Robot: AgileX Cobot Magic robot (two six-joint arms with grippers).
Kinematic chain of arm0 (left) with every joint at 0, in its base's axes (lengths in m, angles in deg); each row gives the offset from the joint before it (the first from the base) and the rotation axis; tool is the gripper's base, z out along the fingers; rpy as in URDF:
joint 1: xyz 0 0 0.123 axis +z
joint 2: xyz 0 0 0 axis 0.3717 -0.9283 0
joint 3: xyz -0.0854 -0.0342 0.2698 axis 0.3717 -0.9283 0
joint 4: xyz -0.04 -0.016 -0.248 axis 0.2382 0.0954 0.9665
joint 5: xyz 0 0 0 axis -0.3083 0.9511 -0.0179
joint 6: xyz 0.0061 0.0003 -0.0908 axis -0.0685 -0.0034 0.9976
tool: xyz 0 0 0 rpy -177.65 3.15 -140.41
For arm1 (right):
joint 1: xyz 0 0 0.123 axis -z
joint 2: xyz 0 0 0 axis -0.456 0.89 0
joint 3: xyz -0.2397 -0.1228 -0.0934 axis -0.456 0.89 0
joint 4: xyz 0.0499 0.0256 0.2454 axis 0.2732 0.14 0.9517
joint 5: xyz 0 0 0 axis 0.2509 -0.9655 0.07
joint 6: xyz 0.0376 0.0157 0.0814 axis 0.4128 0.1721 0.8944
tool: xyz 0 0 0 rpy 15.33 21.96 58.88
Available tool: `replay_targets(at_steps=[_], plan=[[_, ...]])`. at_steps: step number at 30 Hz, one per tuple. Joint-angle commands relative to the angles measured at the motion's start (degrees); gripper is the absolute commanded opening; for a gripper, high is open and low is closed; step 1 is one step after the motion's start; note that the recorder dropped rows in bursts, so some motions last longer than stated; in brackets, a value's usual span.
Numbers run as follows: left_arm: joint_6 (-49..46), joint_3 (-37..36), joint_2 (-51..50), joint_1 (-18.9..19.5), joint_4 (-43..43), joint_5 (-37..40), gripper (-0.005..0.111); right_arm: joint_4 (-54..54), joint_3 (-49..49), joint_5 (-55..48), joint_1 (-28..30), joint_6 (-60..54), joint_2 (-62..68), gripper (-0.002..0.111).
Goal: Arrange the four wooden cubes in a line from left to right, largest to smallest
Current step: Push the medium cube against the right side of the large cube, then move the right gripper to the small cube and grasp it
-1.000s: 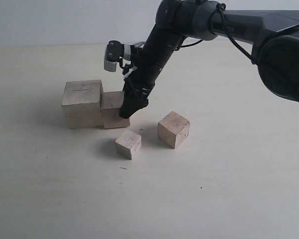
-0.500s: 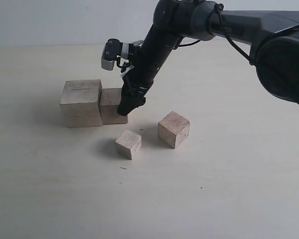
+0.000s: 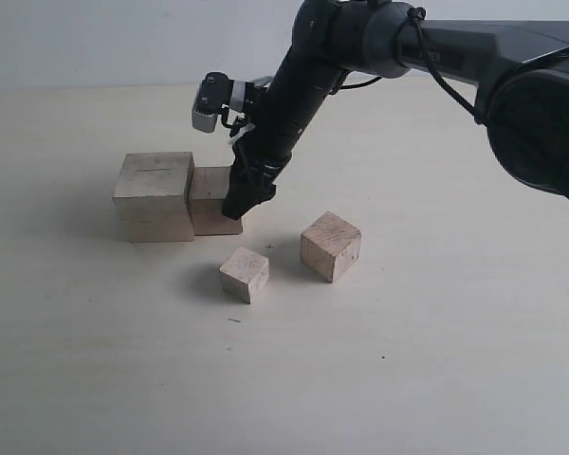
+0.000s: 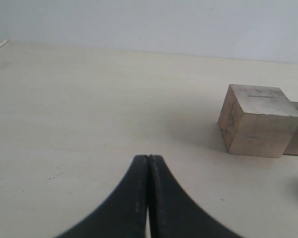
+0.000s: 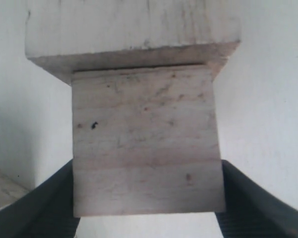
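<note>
Bare table [image 3: 95,379] lies open in front of the cubes, to the left of them and out to the right; its far edge meets the wall behind. The largest cube [image 3: 154,194], with a thin dark crack on top, sits left of centre. The second-largest cube [image 3: 209,199] is flush against its right face. The third cube [image 3: 330,246] and the smallest cube [image 3: 245,274] sit nearer the front, apart from each other and from the pair, both turned at an angle.

The right arm [image 3: 294,95] reaches in from the upper right and slopes steeply down to the left. The right gripper [image 3: 235,207] is low at the second-largest cube, and in the wrist view its fingers [image 5: 39,208] pinch that cube's two sides. The left gripper [image 4: 148,159] has its fingers pressed together over bare table, with the largest cube well apart from it.
</note>
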Motion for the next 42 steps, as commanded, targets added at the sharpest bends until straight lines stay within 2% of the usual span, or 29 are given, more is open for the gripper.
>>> replay_targets(at_steps=[1,2,3,5,9,11,15,17,18,19,23,24,30,39,41,42], plan=[[0.00,-0.12,0.25,-0.28,0.12,-0.75,0.000,-1.80,0.62,-0.94,0.31,0.68,1.16,0.057],[0.00,-0.12,0.25,-0.28,0.12,-0.75,0.000,-1.52,0.62,-1.10,0.31,0.68,0.97,0.067],[0.00,-0.12,0.25,-0.28,0.12,-0.75,0.000,-1.47,0.62,-1.20,0.31,2.12,0.41,0.082],[0.00,-0.12,0.25,-0.28,0.12,-0.75,0.000,-1.47,0.62,-1.20,0.31,4.08,-0.66,0.095],[0.00,-0.12,0.25,-0.28,0.12,-0.75,0.000,-2.55,0.62,-1.67,0.31,8.60,-4.91,0.096],[0.00,-0.12,0.25,-0.28,0.12,-0.75,0.000,-6.14,0.62,-4.29,0.31,15.78,-8.00,0.095],[0.00,-0.12,0.25,-0.28,0.12,-0.75,0.000,-15.89,0.62,-6.27,0.31,37.02,-12.03,0.086],[0.00,-0.12,0.25,-0.28,0.12,-0.75,0.000,-20.78,0.62,-6.27,0.31,48.37,-13.70,0.074],[0.00,-0.12,0.25,-0.28,0.12,-0.75,0.000,-22.20,0.97,-6.27,0.31,55.62,-14.85,0.062],[0.00,-0.12,0.25,-0.28,0.12,-0.75,0.000,-22.62,1.39,-6.27,0.31,58.22,-15.63,0.052],[0.00,-0.12,0.25,-0.28,0.12,-0.75,0.000,-23.02,3.06,-6.27,0.31,59.17,-18.24,0.013],[0.00,-0.12,0.25,-0.28,0.12,-0.75,0.000,-23.15,4.07,-6.27,0.31,59.16,-19.26,0.000],[0.00,-0.12,0.25,-0.28,0.12,-0.75,0.000,-23.79,15.13,-5.91,0.43,58.82,-28.55,0.000],[0.00,-0.12,0.25,-0.28,0.12,-0.75,0.000,-20.90,48.75,18.85,0.43,49.60,-41.87,0.000],[0.00,-0.12,0.25,-0.28,0.12,-0.75,0.000,-19.26,53.08,22.59,0.30,48.72,-41.41,0.008],[0.00,-0.12,0.25,-0.28,0.12,-0.75,0.000,-16.19,53.65,22.11,0.30,46.37,-40.66,0.022]])
